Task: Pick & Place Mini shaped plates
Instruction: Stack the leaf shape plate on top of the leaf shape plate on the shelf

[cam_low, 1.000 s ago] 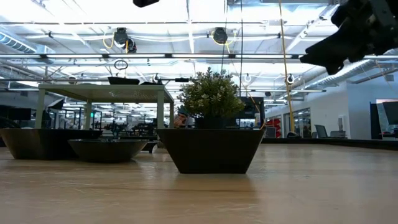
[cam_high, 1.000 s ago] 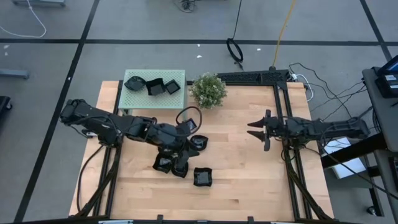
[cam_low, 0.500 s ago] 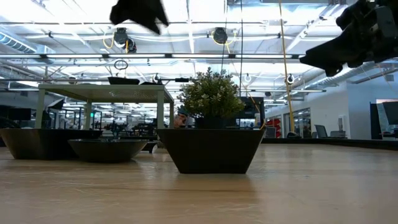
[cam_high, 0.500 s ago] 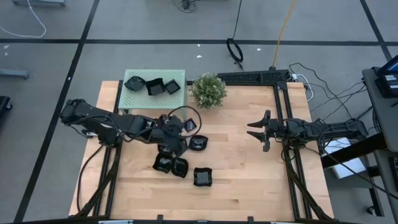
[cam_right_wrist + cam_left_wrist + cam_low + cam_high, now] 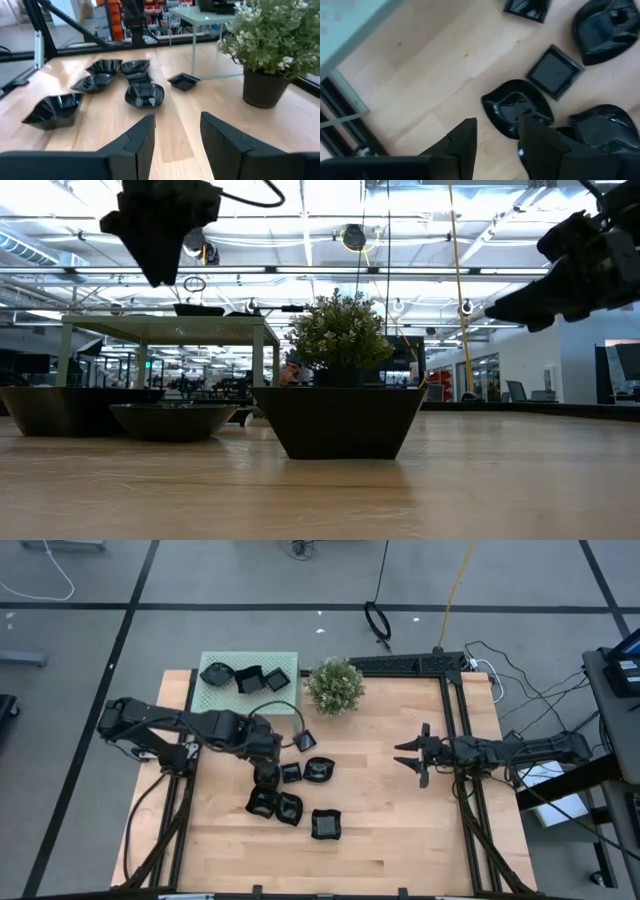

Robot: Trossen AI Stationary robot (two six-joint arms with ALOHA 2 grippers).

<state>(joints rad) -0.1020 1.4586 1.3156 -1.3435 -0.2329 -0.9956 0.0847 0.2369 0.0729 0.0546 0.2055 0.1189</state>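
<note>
From above, we record the left gripper [image 5: 268, 772] over the cluster of mini shaped plates [image 5: 290, 790] at the table's [image 5: 400, 840] centre-left. Compared with a second ago, the left arm has drawn back toward its own side, and the plates it covered then now show: a small square one [image 5: 305, 740] lies apart nearer the potted plant [image 5: 335, 684], two sit just beside the gripper, two more lie nearer the front edge, and one [image 5: 326, 824] lies apart from those. Three further plates rest on the green stand [image 5: 248, 680] at the back left corner. We note the right gripper [image 5: 408, 754] hovering over bare wood on the right side, slightly shifted from before.

At table height, we see the left gripper [image 5: 160, 225] hanging high at upper left, where a second ago only a sliver of it showed at the top edge. The right gripper [image 5: 560, 280] sits lower than before. Plates on the wood appear unmoved.

Through the left wrist camera, we find the fingers [image 5: 462, 142] parted with bare wood between them, gripping nothing; a wavy plate [image 5: 516, 107] lies just beyond the tips, a square one [image 5: 555, 72] behind it.

Through the right wrist camera, we find its fingers [image 5: 142, 135] likewise spread and empty, with the plates [image 5: 144, 94] well ahead.
</note>
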